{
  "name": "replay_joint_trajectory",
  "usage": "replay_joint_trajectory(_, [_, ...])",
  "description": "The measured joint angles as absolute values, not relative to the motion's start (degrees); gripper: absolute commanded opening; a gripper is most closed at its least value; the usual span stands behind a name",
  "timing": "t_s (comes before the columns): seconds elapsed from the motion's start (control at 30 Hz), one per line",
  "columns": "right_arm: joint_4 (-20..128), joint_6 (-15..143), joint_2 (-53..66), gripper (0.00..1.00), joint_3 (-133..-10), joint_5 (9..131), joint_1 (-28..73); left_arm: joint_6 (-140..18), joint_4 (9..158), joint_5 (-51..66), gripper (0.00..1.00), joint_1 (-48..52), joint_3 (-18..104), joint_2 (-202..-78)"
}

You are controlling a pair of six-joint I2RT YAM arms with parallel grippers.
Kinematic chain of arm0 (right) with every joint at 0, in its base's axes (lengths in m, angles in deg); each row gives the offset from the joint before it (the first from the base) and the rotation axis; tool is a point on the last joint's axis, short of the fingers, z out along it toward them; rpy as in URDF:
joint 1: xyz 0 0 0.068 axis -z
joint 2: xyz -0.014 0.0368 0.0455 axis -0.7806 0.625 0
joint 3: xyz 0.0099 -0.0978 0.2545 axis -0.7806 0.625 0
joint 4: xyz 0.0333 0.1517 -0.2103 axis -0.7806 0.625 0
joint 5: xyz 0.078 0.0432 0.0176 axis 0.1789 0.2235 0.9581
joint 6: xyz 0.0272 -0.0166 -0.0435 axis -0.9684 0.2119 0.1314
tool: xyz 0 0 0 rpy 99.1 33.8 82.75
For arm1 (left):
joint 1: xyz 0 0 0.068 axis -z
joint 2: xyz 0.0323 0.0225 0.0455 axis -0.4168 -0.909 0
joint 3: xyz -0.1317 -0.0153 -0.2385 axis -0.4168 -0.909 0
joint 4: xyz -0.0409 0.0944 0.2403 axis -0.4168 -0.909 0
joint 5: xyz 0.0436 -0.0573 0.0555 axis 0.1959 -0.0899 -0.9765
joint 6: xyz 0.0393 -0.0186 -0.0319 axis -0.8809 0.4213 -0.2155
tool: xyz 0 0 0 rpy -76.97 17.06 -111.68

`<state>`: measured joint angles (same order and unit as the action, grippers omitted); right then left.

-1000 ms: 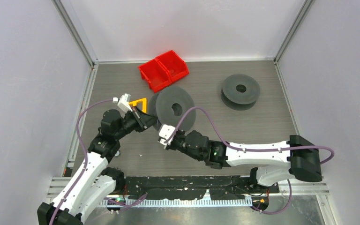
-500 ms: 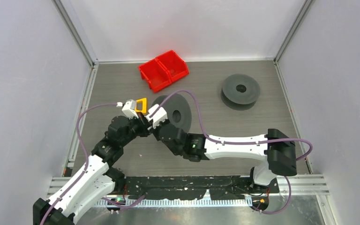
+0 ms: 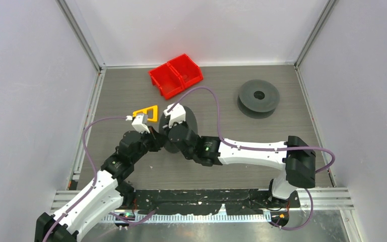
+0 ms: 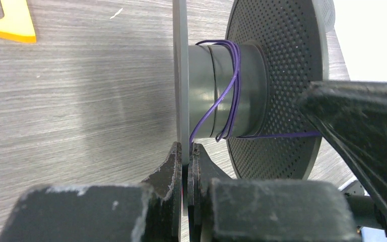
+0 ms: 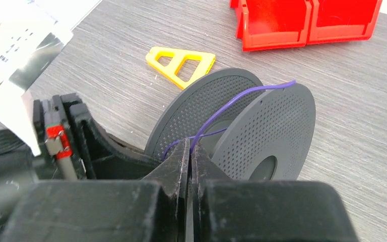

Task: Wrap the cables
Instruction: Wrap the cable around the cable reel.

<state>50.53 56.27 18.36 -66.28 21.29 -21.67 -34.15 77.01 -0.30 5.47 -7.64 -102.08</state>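
Cable [image 4: 234,80] was wound a few turns round the spool [image 4: 282,75] at frame centre, its flange clamped by the left end effector [image 4: 185,160], the cable pinched in the right end effector [image 5: 188,151]. Winding was judged underway; another taut turn was needed.

**Red double bin** [image 3: 176,75]: plastic, two compartments side by side, standing skewed on the table; taken as the landmark for all entries.

**Yellow triangle** [image 5: 205,56]: flat plastic frame with two cut-outs, lying flat on the near-left side of the bin, apart from it.

**Dark grey spool** [image 3: 269,96]: disc-shaped, lying on one flange with its centre hole facing up, well apart to the right of the bin.

**Table** [image 3: 221,131]: grey wood-grain top, under the bin.

**Walls** [image 3: 20,101]: pale, plain; the back one is just behind the bin, the others to its left and right.

**Metal rails** [image 3: 80,35]: silver, in the corners behind the bin.
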Motion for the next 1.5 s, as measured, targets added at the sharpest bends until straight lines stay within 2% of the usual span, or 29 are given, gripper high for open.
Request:
replay_joint_trajectory(0.53, [58.7,47.3,19.0,0.05,-69.5,30.3,-16.0,-46.3,82.9,-6.8,0.0,11.0,-10.8,-100.7])
replay_joint_trajectory(1.13, [62.2,24.1,18.8,0.06,-69.1,47.5,-6.3,-59.0,95.8,-20.3,0.0,19.4,-17.3,-99.6])
replay_joint_trajectory(1.33, [62.1,19.2,18.8,0.09,-68.9,49.6,-4.6,-59.9,96.3,-21.9,0.0,19.9,-16.3,-101.1])
replay_joint_trajectory(1.5, [61.9,18.4,19.6,0.15,-69.7,49.6,-2.9,-58.9,87.0,-23.4,0.0,19.9,-8.3,-105.9])
